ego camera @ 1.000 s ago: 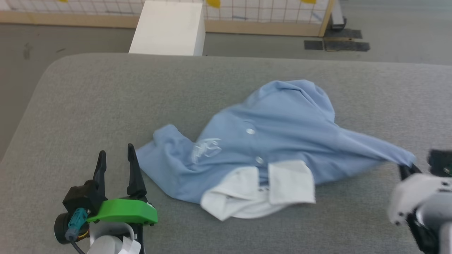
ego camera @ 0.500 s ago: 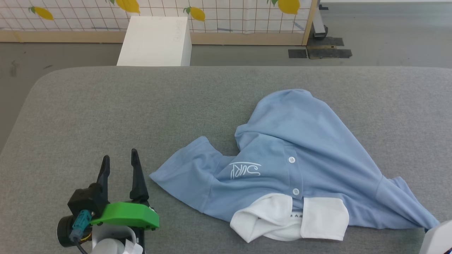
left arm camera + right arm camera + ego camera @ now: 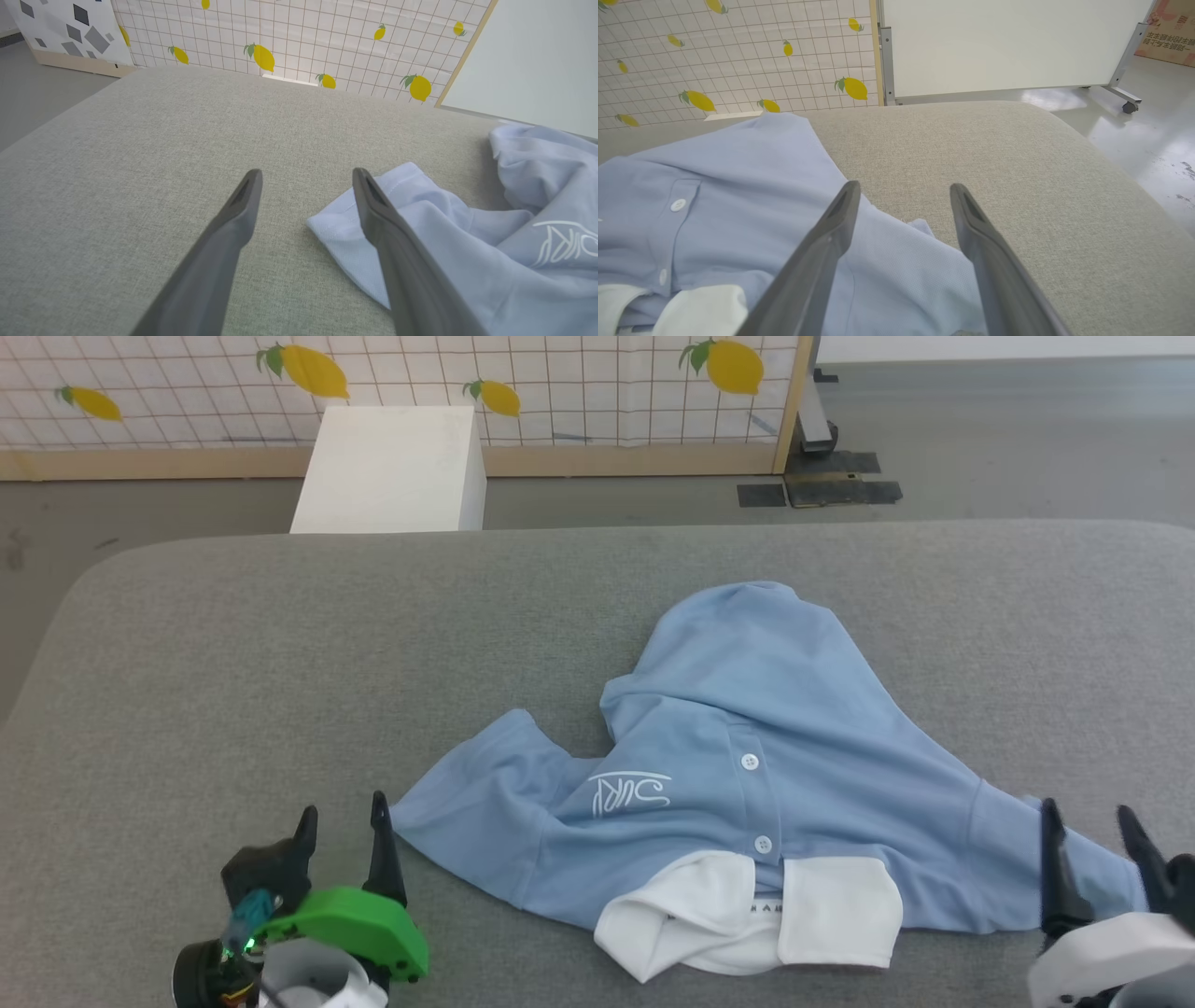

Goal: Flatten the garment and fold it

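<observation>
Garment: I see the garment (image 3: 747,775) rumpled on the grey bench (image 3: 280,644), collar toward me, sleeves running left to right
Left hand (image 3: 342,805): released, just beside the left-side sleeve
Right hand (image 3: 1088,807): released, over the right-side sleeve

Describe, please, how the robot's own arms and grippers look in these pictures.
The left gripper has two long, dark grey, tapering fingers on a black body, with a bright green cover, a teal connector and a white wrist behind it. The right gripper has the same long dark fingers, rising from a rounded white housing.
</observation>
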Robot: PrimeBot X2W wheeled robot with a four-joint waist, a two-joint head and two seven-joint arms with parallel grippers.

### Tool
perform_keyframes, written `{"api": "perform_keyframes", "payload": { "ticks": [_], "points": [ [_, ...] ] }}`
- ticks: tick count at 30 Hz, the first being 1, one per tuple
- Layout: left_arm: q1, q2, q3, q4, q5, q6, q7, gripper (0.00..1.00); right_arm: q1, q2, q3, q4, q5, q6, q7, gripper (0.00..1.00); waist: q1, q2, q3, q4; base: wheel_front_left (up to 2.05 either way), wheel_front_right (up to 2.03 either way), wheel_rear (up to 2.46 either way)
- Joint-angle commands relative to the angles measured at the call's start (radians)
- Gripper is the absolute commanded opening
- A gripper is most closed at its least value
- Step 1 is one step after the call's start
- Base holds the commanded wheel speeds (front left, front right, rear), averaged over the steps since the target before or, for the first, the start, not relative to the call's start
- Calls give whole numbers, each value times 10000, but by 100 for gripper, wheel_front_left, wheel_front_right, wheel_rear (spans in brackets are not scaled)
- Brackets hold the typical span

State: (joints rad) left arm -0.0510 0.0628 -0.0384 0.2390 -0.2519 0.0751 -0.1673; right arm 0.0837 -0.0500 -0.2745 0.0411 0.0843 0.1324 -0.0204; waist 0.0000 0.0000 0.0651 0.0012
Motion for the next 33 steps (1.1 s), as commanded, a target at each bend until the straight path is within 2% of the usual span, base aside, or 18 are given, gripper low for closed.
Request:
{"api": "perform_keyframes", "payload": {
  "ticks": [1,6,14,17,18,20,21,25,33],
  "points": [
    [-320,79,2,147,133,145,310,100,121,-3,194,-78,-31,-17,-241,100,0,0,91,-91,0,0,0],
    [-1176,226,-42,991,136,390,1693,100,67,-3,838,-163,-81,-17,-519,100,0,0,345,-354,0,0,0],
    [-1896,627,-280,2163,434,981,4555,100,-194,-3,1432,-194,14,-17,-399,100,0,0,692,-895,0,0,0],
    [-1731,744,-442,2208,412,941,5761,100,-223,-3,1430,-239,57,-17,-349,100,0,0,753,-1029,0,0,0],
    [-1643,768,-515,2124,355,844,6174,96,-220,-3,1417,-260,61,-17,-332,100,0,0,766,-1055,0,0,0],
    [-1490,780,-607,1900,215,661,6716,17,-214,-3,1390,-289,71,-17,-300,100,0,0,775,-1082,0,0,0],
    [-1392,799,-658,1727,145,563,6982,0,-208,-3,1367,-297,70,-17,-262,100,0,0,776,-1087,0,0,0],
    [-1146,891,-677,961,99,550,7101,0,-217,-3,1325,-311,47,-17,-175,100,0,0,743,-1039,0,0,0],
    [-173,937,516,-251,-241,1519,5668,0,-128,-3,1293,-315,-30,-17,-54,100,0,0,513,-769,0,0,0]
  ]
}}
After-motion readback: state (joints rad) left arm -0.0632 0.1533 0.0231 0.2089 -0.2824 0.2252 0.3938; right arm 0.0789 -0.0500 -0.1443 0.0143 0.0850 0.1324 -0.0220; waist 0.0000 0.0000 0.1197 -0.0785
